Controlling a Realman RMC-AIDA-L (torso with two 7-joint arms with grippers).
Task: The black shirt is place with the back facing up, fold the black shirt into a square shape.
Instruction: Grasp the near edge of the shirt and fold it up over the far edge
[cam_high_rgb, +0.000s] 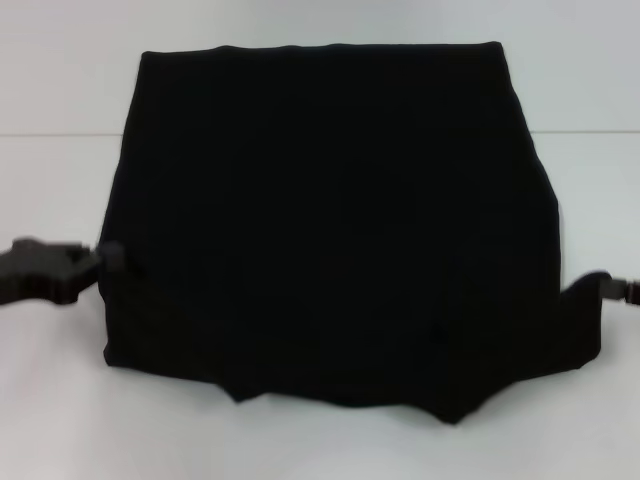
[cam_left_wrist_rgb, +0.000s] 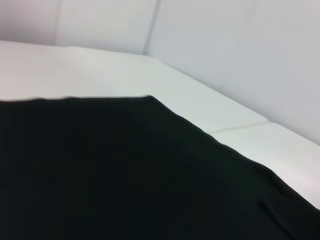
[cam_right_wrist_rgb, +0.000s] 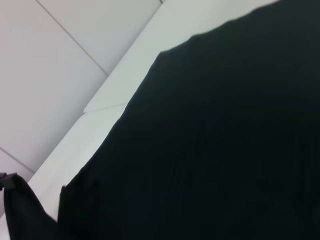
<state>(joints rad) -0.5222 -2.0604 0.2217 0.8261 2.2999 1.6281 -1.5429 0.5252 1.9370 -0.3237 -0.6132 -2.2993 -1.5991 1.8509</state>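
The black shirt (cam_high_rgb: 330, 220) lies spread over the white table, wide and roughly rectangular, with an uneven, wavy near edge. My left gripper (cam_high_rgb: 100, 262) is at the shirt's left edge, its tip touching the fabric. At the shirt's right edge my right gripper (cam_high_rgb: 603, 285) meets the cloth, mostly out of view. In the left wrist view the black shirt (cam_left_wrist_rgb: 125, 175) fills the lower part, with one far corner showing. The black shirt (cam_right_wrist_rgb: 215, 140) also fills most of the right wrist view.
The white table (cam_high_rgb: 60, 420) shows bare strips to the left, right and front of the shirt. A pale wall (cam_high_rgb: 60, 60) rises behind the table's far edge. A seam in the table top (cam_left_wrist_rgb: 240, 127) runs beside the shirt.
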